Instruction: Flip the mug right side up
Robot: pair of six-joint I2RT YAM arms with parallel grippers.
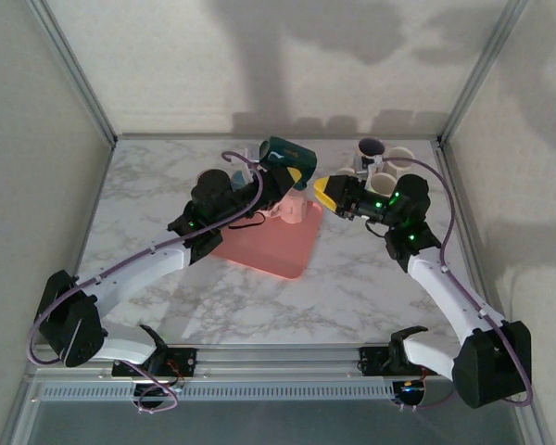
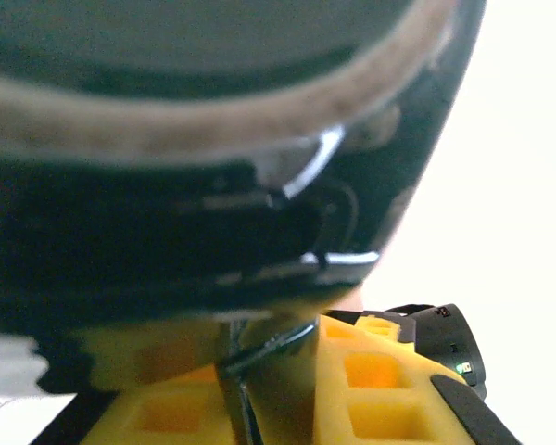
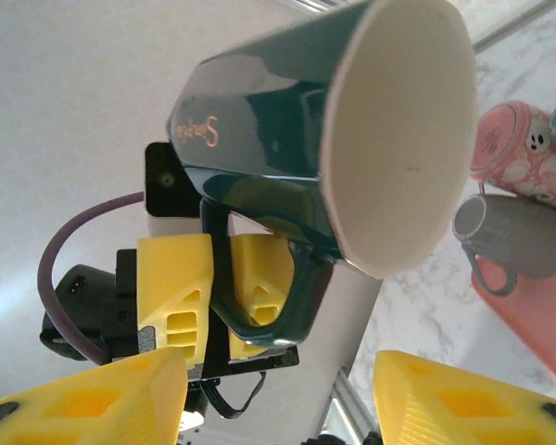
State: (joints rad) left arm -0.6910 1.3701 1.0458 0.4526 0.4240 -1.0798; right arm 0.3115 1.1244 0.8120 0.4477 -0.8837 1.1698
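**A:** Closest to us, pressed right up to the left wrist lens, we see the teal mug (image 2: 213, 185). It shows as a dark glossy wall and a pale rim, too near to be sharp.

**B:** Under it we see the yellow fingers (image 2: 371, 380) of the left gripper (image 2: 259, 394), clamped on the mug's handle.

**A:** From the right wrist we can confirm that. One pad sits inside the handle loop, the other outside, and they pinch it between them.

**B:** So where do we place the mug?

**A:** It is off the marble table (image 1: 352, 278), held in the air roughly on its side. Its white inside faces the right arm. From above we see it over the far edge of the pink mat (image 1: 269, 246).

**B:** And the right gripper (image 3: 278, 408)?

**A:** Its jaws stand apart with nothing between them, near the mug's mouth and not touching it.

**B:** Past the mug we make out a pink mug with little faces (image 3: 524, 153) and a grey mug (image 3: 510, 236) by the mat. We cannot tell whether they rest on it.

**A:** At the table's far right we also see a dark mug (image 1: 371, 146) and a cream mug (image 1: 400, 158), close together.
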